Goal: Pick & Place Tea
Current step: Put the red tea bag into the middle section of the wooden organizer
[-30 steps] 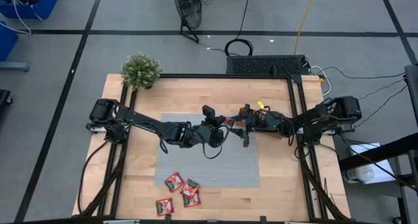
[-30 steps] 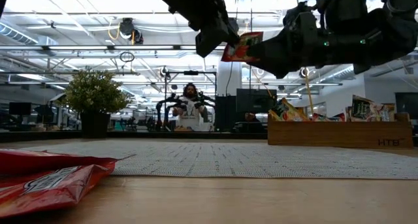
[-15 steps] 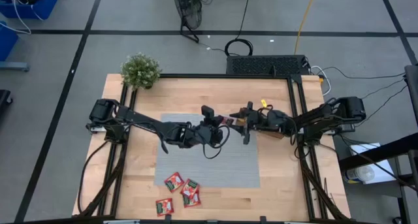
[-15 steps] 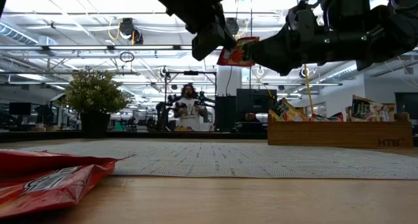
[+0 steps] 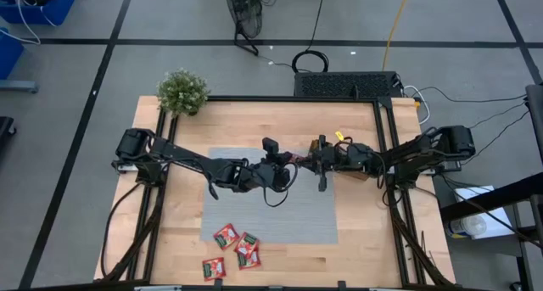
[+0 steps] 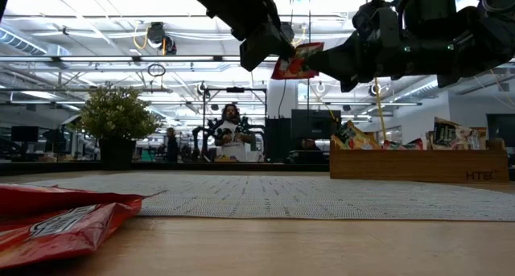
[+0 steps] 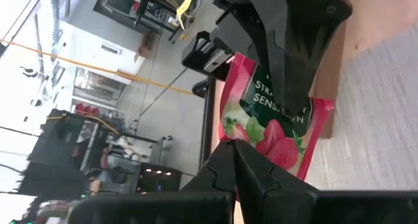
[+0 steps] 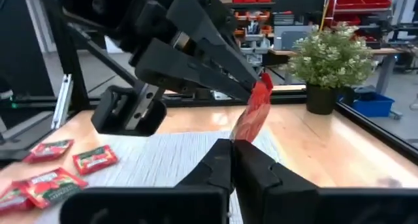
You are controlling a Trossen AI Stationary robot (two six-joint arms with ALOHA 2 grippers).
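Tea sachet (image 6: 294,61) pinched by both closed pincers, left pincer (image 6: 272,52), right pincer (image 6: 315,64).

Wooden tabletop (image 5: 187,219): grey mat (image 5: 254,215) at centre, potted plant (image 5: 181,92) far left, four red sachets (image 5: 236,249) near edge, wooden tray (image 6: 418,162) at right.

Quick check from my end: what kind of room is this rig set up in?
Most likely a robotics lab or open workshop. Across the table stands another dark robot arm rig with a person beside it, bright strip lights run along an exposed industrial ceiling, and red storage bins on shelving show behind the small green potted plant.
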